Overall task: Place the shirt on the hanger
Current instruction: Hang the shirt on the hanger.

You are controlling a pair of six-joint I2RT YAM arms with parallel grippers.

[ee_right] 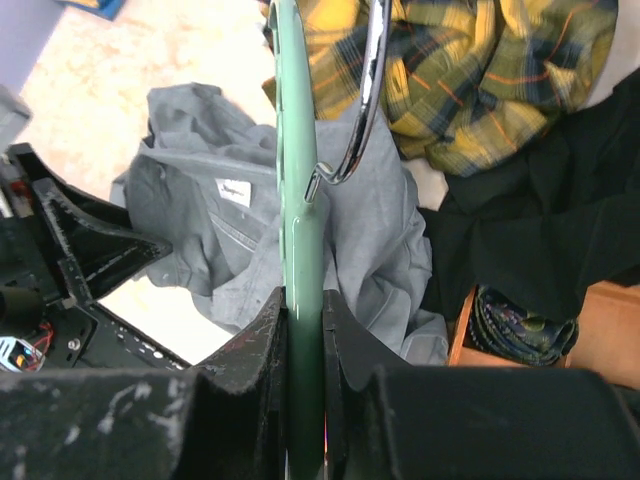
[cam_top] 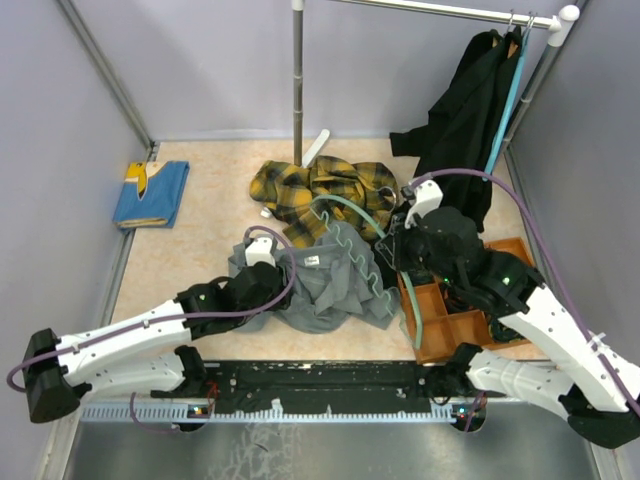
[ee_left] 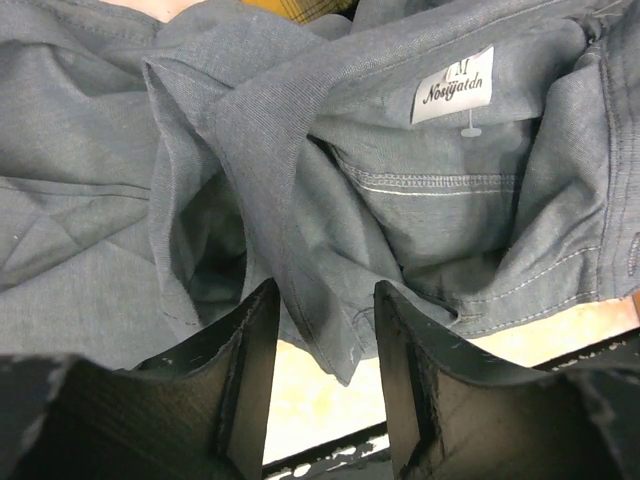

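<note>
Where my right fingers (ee_right: 268, 335) press together, they pinch item one, the hanger (ee_right: 300, 200): pale teal-green plastic, gripped edge-on by its body, with its thin metal hook (ee_right: 368, 90) curving away above. Seen from overhead, its wavy notched bar (cam_top: 368, 268) lies across the right side of the shirt, near the middle of the surface (cam_top: 200, 260).

Item two, the shirt (ee_left: 420, 230): grey, crumpled in a heap, collar open, with a white label (ee_left: 452, 85) showing inside. My left fingers (ee_left: 255, 340) are spread, one on each side of a fold of its cloth near the collar. The fold sits in the gap and is not squeezed.

Item three, yellow plaid garment (cam_top: 320, 188): bunched just behind the shirt and touching it.

Item four, black garment (cam_top: 470, 110): hanging from the rail (cam_top: 450, 12) at far right, its lower part down by the tray.

Item five, brown tray (cam_top: 455, 325): near right, just beside the shirt, partly under my right arm.

Item six, blue folded cloth (cam_top: 150, 195): far left, well apart from the rest.
</note>
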